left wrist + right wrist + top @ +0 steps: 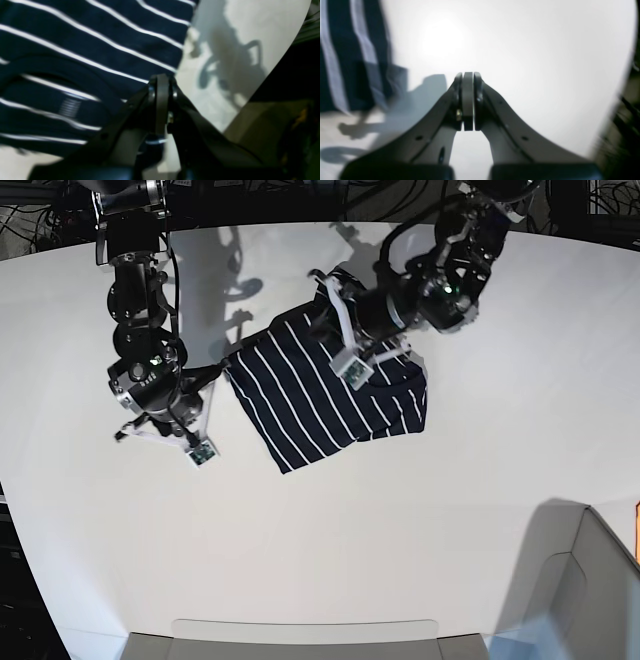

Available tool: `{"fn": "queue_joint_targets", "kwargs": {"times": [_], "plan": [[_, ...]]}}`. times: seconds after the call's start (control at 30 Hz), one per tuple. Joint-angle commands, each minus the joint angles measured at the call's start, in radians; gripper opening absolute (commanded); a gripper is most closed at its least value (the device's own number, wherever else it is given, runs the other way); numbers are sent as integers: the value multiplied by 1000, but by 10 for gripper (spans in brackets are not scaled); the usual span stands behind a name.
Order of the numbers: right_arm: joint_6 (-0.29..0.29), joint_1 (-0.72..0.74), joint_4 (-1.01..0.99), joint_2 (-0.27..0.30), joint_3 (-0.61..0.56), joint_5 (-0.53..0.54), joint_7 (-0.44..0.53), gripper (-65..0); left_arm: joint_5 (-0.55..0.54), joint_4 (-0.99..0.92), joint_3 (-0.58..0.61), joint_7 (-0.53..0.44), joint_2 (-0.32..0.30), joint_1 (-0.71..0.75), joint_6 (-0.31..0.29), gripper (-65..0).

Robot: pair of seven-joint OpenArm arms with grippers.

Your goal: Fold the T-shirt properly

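Observation:
The T-shirt, dark navy with thin white stripes, lies partly folded in the middle of the white table. In the left wrist view, the T-shirt fills the left side. My left gripper is shut at its edge, and a bit of striped cloth shows between the fingers below the tips. In the base view, the left gripper sits over the shirt's upper part. My right gripper is shut on nothing above bare table, with the T-shirt off to its left. Seen from the base, the right gripper is beside the shirt's left corner.
A grey bin stands at the near right corner. A grey tray edge runs along the near side. Cables and dark equipment lie beyond the table's far edge.

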Motion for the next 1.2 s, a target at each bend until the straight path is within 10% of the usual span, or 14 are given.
{"fn": "queue_joint_targets", "kwargs": {"times": [0.0, 0.43, 0.63, 0.77, 1.17], "plan": [[1, 20, -8, 7, -1, -8, 20, -650, -6, 32, 18, -23, -4, -9, 25, -650], [99, -6, -86, -20, -174, 15, 90, -650, -4, -183, 184, 21, -50, -89, 76, -650], [341, -87, -14, 16, -325, 13, 87, -650, 54, -246, 52, 21, -98, -120, 363, -650], [347, -175, 128, 7, -323, 10, 89, -650, 53, -238, -211, 21, -107, -86, 513, -650], [347, -216, 306, -22, -32, 7, 89, -650, 53, -67, -382, 4, 25, -48, 476, -650]]}}
